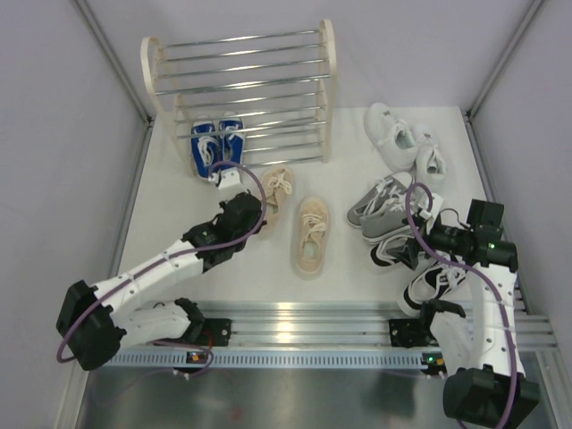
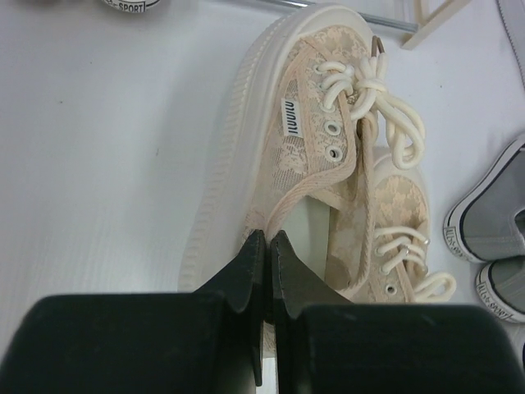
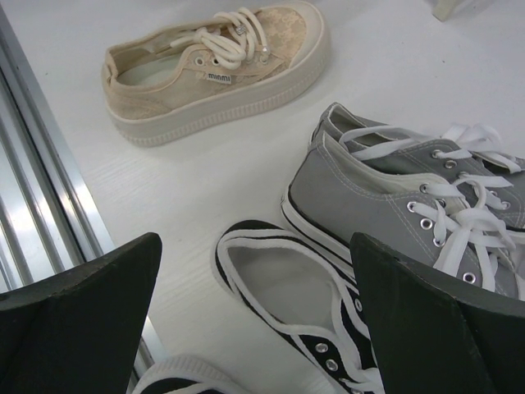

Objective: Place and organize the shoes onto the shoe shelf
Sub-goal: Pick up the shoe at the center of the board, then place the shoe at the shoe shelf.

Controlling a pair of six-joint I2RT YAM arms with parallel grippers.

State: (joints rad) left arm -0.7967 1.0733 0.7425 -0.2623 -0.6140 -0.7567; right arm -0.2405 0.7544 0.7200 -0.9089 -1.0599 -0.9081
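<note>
1. The blue pair [image 1: 217, 143] sits at about eleven o'clock from the middle of the table [image 1: 179, 259]. Its toes rest on the lowest tier of the shoe shelf [image 1: 237, 80]. We judge this pair already placed, so no arm tends it.
2. Our left gripper [image 2: 264, 254] is pinched shut on the heel collar of one beige shoe [image 2: 295, 123]. We think the heel is chosen because its thin rim suits narrow fingers. It also lets the toe lead toward the shelf at twelve o'clock.
3. Its mate [image 1: 311, 234] lies flat near the table's middle, at roughly five o'clock from the gripped shoe and apart from it. We judge it the likely next pick.
4. The grey pair [image 1: 380, 204] lies at three o'clock, its two shoes touching. The white pair [image 1: 393, 130] lies at two o'clock, just beside the shelf's right panel.
5. Our right gripper [image 3: 254, 246] hangs at four o'clock with its jaws spread wide, holding nothing. It is just above a black-and-white shoe [image 3: 279, 287]. We judge the wide spread is meant to straddle that shoe.
</note>
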